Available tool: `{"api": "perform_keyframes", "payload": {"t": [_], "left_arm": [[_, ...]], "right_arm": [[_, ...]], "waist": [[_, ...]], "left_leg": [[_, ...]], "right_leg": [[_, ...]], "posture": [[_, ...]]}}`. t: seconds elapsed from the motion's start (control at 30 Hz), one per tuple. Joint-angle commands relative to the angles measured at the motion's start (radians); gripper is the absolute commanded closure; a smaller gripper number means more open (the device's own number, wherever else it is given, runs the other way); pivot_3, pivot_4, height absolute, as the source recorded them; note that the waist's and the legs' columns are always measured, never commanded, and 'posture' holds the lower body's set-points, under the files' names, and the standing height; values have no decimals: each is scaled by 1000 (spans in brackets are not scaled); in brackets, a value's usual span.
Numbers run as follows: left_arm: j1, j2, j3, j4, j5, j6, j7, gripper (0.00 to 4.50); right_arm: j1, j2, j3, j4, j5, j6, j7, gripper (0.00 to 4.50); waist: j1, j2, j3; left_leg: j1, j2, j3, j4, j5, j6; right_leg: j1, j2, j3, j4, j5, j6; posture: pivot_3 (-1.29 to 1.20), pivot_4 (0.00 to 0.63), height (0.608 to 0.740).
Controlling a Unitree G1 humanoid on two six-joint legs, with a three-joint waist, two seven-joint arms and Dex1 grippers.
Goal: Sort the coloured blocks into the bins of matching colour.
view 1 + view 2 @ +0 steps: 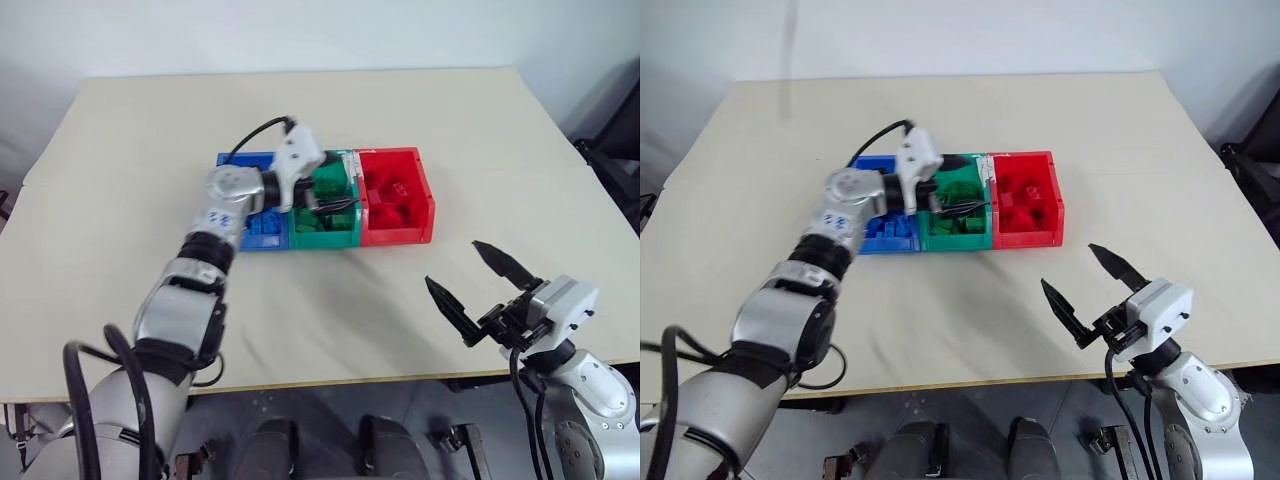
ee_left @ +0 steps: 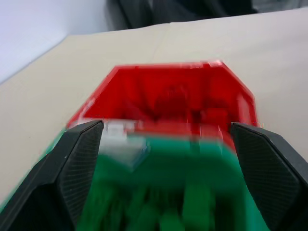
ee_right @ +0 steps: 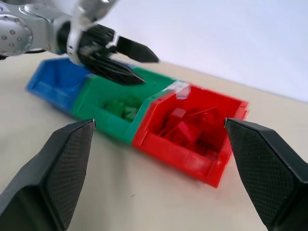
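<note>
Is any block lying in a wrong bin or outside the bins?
Nothing stands out. The red bin holds red blocks, the blue bin blue blocks and the green bin green pieces. No block lies on the table.

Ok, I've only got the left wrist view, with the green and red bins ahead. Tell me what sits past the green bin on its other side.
Observer: A blue bin, joined to the green bin in the same row.
Operator: Tell me what's in it.
Observer: Blue blocks lie near its front wall.
Operator: Now report the right pincer.
Observer: The right pincer hangs open and empty above the table, nearer the robot than the red bin.
</note>
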Motion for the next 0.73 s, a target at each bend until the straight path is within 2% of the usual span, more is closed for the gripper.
{"api": "perform_keyframes", "payload": {"t": [0.03,0.2,0.3,0.4,0.53,0.63,0.73], "left_arm": [[145,113,68,-251,-105,46,-117,42],[498,317,208,-631,-186,179,-79,42],[689,381,301,-813,-228,297,-15,42],[869,408,370,-954,-257,349,9,42],[1023,387,440,-992,-242,330,81,42],[1078,364,446,-1027,-245,321,119,42],[1068,338,430,-1057,-242,319,166,42]], "right_arm": [[-25,-51,5,20,49,8,81,0],[-98,-135,25,121,75,10,220,0],[-151,-162,23,186,91,9,272,0],[-202,-175,38,259,92,3,335,0],[-264,-182,63,351,70,-22,411,0],[-301,-178,78,400,53,-40,439,0],[-336,-173,74,445,50,-49,453,0]], "waist": [[-8,0,0],[-11,0,0],[-2,0,0],[12,0,0],[16,0,0],[16,0,0],[17,0,0]], "left_leg": [[0,0,-1,0,0,0],[1,3,-7,1,0,1],[1,3,-9,2,0,1],[1,3,-9,2,-1,1],[2,3,-9,2,-1,1],[2,3,-8,2,-1,1],[2,3,-8,2,-1,1]], "right_leg": [[0,0,0,0,0,0],[0,-2,1,1,0,0],[1,-3,2,1,0,0],[3,-4,2,1,0,0],[3,-4,2,1,0,0],[3,-3,3,0,0,0],[3,-4,2,1,0,0]], "posture": [[0,150,740],[0,150,740],[0,150,740],[0,150,740],[0,150,740],[0,150,740],[0,150,740]]}}
